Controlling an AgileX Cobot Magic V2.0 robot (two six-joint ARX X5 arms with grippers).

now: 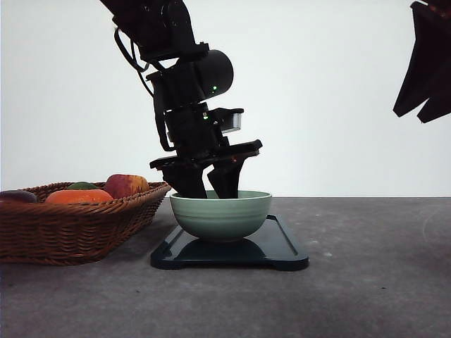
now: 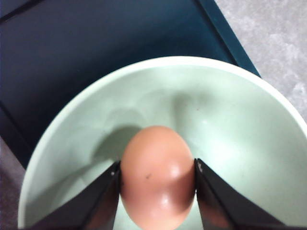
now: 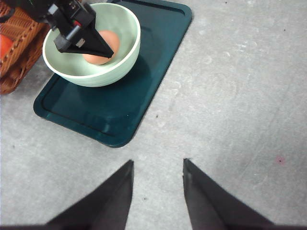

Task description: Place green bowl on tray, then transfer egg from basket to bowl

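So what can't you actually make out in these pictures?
- Front view: the egg is hidden behind the wall of the green bowl and the left hand.
- Left wrist view: the egg is cut off by the picture edge, so whether it touches the bowl floor is unclear.
- Front view: the basket runs off the edge; its rim hides the lower contents.
- Front view: the right hand is cropped at the corner.

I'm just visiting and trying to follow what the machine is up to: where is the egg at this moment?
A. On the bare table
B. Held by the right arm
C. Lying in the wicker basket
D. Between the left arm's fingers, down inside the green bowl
D: the egg sits between the left gripper's fingers inside the green bowl, which stands on the tray.
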